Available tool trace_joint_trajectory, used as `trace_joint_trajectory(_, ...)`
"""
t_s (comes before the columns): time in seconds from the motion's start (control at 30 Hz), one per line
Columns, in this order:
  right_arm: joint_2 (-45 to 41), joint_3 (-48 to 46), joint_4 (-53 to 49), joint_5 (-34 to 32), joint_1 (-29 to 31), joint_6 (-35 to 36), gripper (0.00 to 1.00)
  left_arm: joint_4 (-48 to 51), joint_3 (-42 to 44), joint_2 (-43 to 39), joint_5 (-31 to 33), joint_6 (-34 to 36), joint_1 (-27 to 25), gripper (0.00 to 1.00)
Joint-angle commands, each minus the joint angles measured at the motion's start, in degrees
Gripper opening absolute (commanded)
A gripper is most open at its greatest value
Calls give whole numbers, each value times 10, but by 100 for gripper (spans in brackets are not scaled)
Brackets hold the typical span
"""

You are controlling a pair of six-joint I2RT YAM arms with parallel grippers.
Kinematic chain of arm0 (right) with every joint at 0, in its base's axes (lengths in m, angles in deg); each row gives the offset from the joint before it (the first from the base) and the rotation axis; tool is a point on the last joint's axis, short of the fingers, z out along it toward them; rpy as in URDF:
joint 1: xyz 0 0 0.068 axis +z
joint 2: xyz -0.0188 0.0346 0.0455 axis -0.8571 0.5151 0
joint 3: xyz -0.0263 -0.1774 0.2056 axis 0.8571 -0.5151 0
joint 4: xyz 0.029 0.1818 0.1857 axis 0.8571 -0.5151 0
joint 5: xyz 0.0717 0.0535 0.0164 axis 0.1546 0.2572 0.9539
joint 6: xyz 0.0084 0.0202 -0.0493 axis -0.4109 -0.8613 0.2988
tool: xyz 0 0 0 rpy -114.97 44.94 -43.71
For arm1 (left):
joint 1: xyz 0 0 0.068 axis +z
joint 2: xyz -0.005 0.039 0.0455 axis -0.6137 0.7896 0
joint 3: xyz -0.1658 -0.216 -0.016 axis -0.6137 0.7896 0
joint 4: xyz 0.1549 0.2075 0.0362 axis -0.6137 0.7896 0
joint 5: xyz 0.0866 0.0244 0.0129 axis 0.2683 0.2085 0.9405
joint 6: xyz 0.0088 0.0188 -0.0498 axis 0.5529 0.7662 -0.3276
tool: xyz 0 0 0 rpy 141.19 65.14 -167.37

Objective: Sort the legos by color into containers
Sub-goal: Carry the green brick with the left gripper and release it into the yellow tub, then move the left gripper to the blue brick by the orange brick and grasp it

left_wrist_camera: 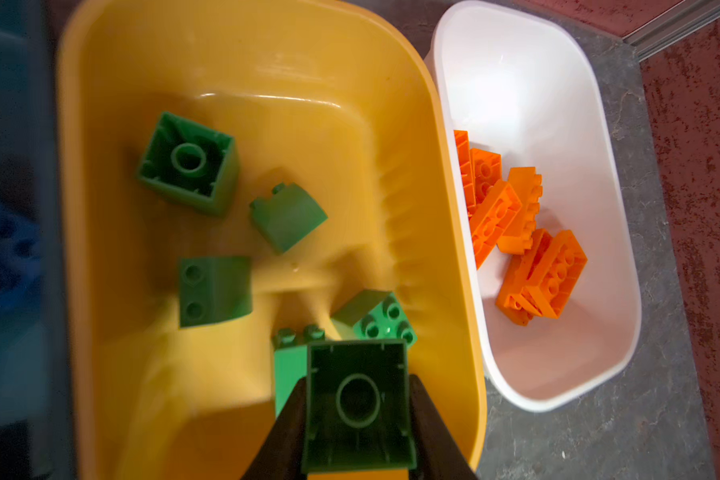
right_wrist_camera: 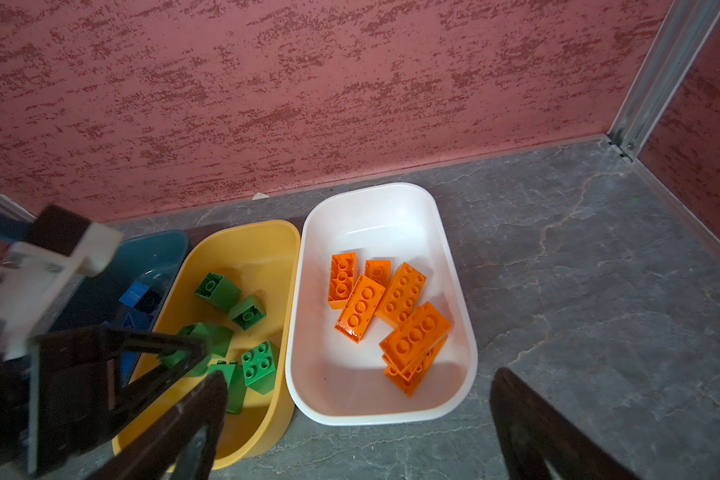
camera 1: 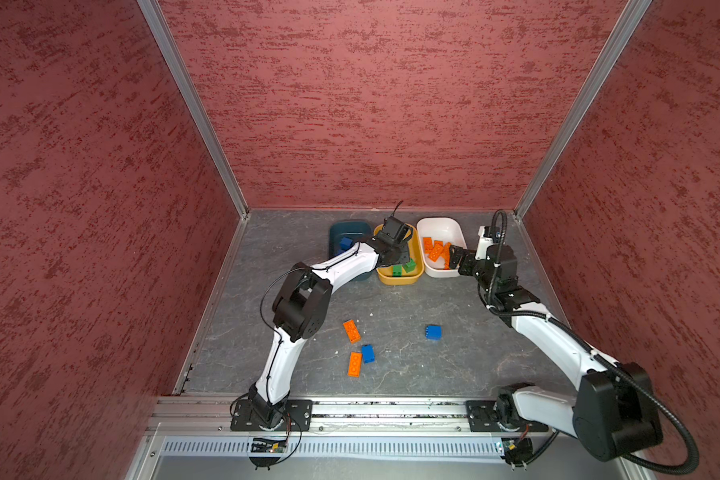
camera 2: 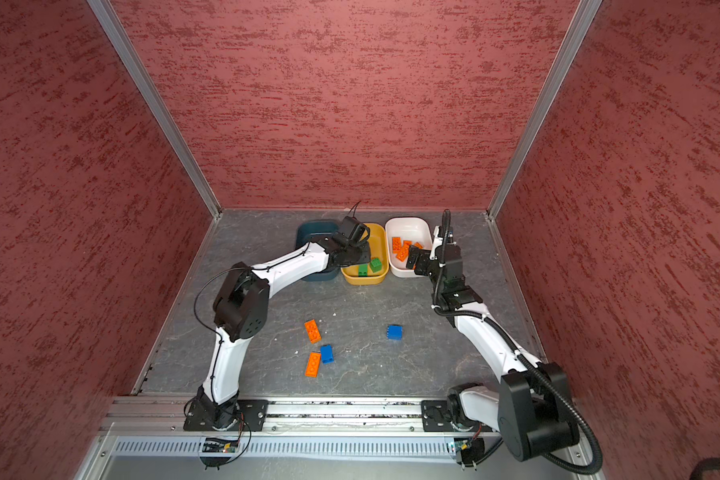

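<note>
containers: three tubs are counted, set in a row by the back wall, long axes run from that wall toward the near rail; teal tub [camera 1: 350, 226] on the left, yellow tub [camera 1: 398, 280] in the middle, white tub [camera 1: 437, 226] on the right.
left gripper [left_wrist_camera: 358, 380]: clamped on one held green brick [left_wrist_camera: 358, 415] above the near end of the yellow tub.
held brick facing: square, so no long axis is shown; its hollow underside is turned to the wrist camera, studs pointed down at the tub.
green count: five other green bricks [left_wrist_camera: 188, 162] are seen lying in the yellow tub, tipped in different directions.
orange count: at least six long orange bricks [right_wrist_camera: 400, 293] are piled in the white tub; those underneath cannot be counted.
blue count: blue bricks [camera 1: 345, 242] are seen in the teal tub, number hidden by the arm.
loose on table [camera 1: 412, 365]: four are counted, not all studs up; far orange brick [camera 1: 351, 331] is slanted from far left to near right; near orange brick [camera 1: 354, 364] is pointed almost at the rail; small blue brick [camera 1: 367, 353] just beside it; square blue brick [camera 1: 433, 332] well apart on the right.
right gripper [right_wrist_camera: 360, 374]: spread wide, nothing held, above the near end of the white tub.
</note>
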Motion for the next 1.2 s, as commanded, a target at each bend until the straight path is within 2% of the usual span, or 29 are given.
trace_joint_trajectory(0.0,-20,-4,-6,2,2,-5,99,-23,-71,45,-16,-5,9,33)
trace_joint_trajectory(0.1,-22,-8,-8,7,2,-3,99,9,-135,83,-31,-3,14,45)
trace_joint_trajectory(0.2,-16,-11,-13,31,2,4,99,17,-136,74,-37,9,13,68)
trace_joint_trajectory(0.23,-14,-12,-13,38,2,3,99,19,-125,62,-26,13,11,77)
trace_joint_trajectory(0.27,-11,-14,-13,44,2,2,99,17,-112,49,-22,21,9,81)
trace_joint_trajectory(0.5,6,-18,-16,55,2,-13,99,-53,80,-102,-15,72,-4,100)
trace_joint_trajectory(0.6,11,-18,-10,62,3,-15,99,-60,166,-160,9,101,-11,99)
trace_joint_trajectory(0.73,21,-13,-7,96,5,-8,99,-63,273,-238,-3,151,-20,99)
trace_joint_trajectory(0.8,25,-12,-5,96,7,-8,99,-59,320,-280,-36,205,-29,100)
trace_joint_trajectory(0.97,42,-9,1,93,8,-14,99,16,382,-350,-8,310,-74,100)
trace_joint_trajectory(1.17,68,8,13,100,10,-21,99,146,398,-375,-141,398,-79,100)
